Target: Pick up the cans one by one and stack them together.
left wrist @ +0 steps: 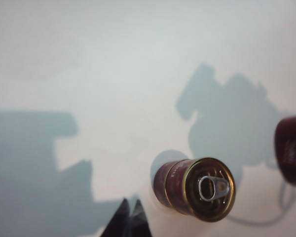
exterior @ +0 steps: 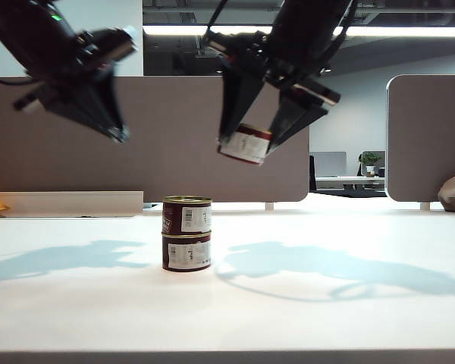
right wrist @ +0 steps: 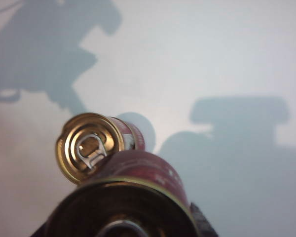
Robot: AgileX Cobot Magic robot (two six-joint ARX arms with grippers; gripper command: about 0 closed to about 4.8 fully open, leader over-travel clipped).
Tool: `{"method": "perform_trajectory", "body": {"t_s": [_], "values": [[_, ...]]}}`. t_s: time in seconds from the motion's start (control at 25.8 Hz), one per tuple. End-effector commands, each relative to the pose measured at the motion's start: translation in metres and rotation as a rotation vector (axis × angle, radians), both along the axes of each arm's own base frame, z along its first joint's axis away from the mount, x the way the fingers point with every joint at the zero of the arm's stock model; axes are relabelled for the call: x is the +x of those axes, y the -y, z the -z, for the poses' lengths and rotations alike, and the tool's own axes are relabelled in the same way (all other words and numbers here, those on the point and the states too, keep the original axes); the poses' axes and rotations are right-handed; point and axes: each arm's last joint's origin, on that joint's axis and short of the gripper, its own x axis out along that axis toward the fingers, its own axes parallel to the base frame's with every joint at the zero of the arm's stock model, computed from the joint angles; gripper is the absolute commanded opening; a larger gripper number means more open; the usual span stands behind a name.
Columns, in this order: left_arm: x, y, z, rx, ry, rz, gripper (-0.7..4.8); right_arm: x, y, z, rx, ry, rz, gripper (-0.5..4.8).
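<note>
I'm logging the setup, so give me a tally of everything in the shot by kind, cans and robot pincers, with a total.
Cans: 3, namely the top can stacked on the bottom can, plus the held can in the right pincer above the table.
Pincers: 2, counting the left pincer, shut and empty.
Total: 5

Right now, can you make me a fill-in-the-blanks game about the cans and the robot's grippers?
1. On the table, ____ cans already stand stacked.
2. The third can is in the air, held by the ____ gripper.
3. The left gripper, raised on the left in the exterior view, is shut and holds ____.
4. The held can hangs a little to the ____ of the stack in the exterior view.

Missing words: two; right; nothing; right
</note>
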Motion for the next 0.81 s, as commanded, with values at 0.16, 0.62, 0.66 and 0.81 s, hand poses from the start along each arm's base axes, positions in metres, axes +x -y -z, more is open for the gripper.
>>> {"method": "perform_trajectory", "body": {"t_s": [0.16, 0.62, 0.66, 0.81], "values": [[-0.018, -0.014, -0.018, 0.014, 0.028, 0.010, -0.06, 0.003, -0.020, 0.003, 0.082, 0.025, -0.030, 1.98], [-0.033, -0.021, -0.028, 0.078, 0.047, -0.008, -0.06, 0.005, -0.040, 0.022, 0.104, -0.001, -0.066, 1.97], [-0.034, -0.021, -0.029, 0.077, 0.050, -0.008, -0.06, 0.004, -0.043, 0.024, 0.100, -0.004, -0.071, 1.97], [-0.036, -0.021, -0.031, 0.074, 0.060, -0.009, -0.06, 0.005, -0.044, 0.027, 0.097, -0.009, -0.072, 1.98]]}}
